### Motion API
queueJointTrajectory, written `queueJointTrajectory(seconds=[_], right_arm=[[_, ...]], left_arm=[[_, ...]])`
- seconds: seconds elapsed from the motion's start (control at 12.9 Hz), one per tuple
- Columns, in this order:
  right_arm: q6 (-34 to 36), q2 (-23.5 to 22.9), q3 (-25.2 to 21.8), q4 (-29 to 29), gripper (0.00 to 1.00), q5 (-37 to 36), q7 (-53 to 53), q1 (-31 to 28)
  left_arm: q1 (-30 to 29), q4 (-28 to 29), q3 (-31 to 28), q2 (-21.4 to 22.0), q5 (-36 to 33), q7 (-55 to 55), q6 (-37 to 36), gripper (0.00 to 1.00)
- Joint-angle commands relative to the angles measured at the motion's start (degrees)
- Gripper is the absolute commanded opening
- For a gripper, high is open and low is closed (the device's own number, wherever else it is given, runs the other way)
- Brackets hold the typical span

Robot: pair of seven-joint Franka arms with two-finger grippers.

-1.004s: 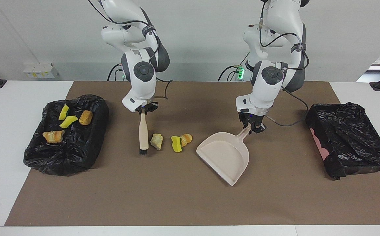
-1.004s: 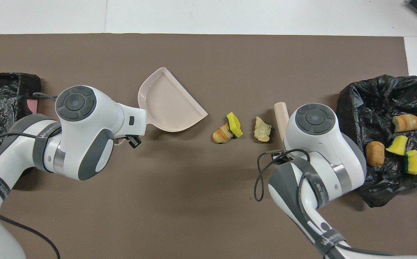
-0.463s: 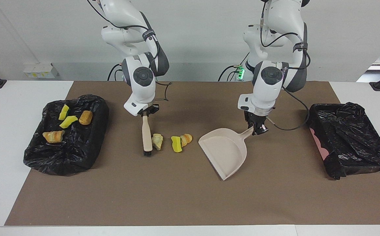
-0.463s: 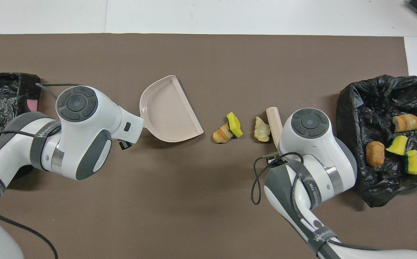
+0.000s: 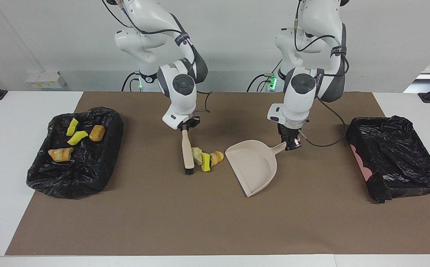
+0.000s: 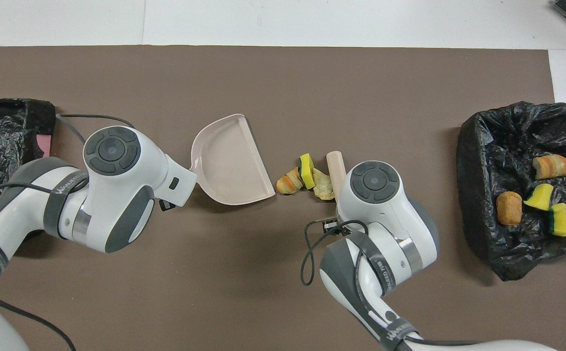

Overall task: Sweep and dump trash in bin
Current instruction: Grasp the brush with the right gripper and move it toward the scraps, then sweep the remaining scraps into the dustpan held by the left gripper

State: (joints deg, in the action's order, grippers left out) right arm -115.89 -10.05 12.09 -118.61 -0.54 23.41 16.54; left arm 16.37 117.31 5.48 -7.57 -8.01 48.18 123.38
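Three scraps of trash (image 5: 207, 159) (image 6: 305, 176), yellow sponge and tan bread-like bits, lie bunched on the brown mat. A beige brush (image 5: 188, 152) (image 6: 335, 163) stands against them on the right arm's side, bristles on the mat. My right gripper (image 5: 185, 127) is shut on the brush's handle top. The beige dustpan (image 5: 254, 167) (image 6: 232, 161) rests on the mat with its open edge facing the scraps, a small gap apart. My left gripper (image 5: 291, 142) is shut on its handle. Both grippers are hidden under the wrists in the overhead view.
A bin lined with a black bag (image 5: 100, 170) (image 6: 478, 146) sits at the right arm's end of the table and holds several more scraps. Another black-lined bin (image 5: 396, 159) (image 6: 0, 126) sits at the left arm's end. White tabletop (image 5: 3, 167) surrounds the mat.
The right arm swept the brush toward the dustpan, pushing the pale scrap against the other two. The left arm turned the dustpan and brought its open edge closer to the scraps.
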Motion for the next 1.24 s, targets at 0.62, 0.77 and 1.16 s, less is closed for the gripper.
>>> queueJointTrajectory(seconds=[0.62,0.77,1.16], right_arm=[[-4.6,-14.8,0.48,18.12,0.0,10.55,5.5,11.48],[-4.69,-16.66,1.0,21.3,0.0,13.71,4.54,11.94],[-3.03,-17.02,1.18,23.95,0.0,16.02,1.55,11.06]], left_arm=[[0.86,3.98,-0.3,3.53,-3.77,1.39,0.1,0.0],[0.69,3.89,-0.3,3.44,-3.77,3.14,0.19,0.0],[-0.1,3.54,-0.3,3.27,-3.68,6.92,0.28,0.0]])
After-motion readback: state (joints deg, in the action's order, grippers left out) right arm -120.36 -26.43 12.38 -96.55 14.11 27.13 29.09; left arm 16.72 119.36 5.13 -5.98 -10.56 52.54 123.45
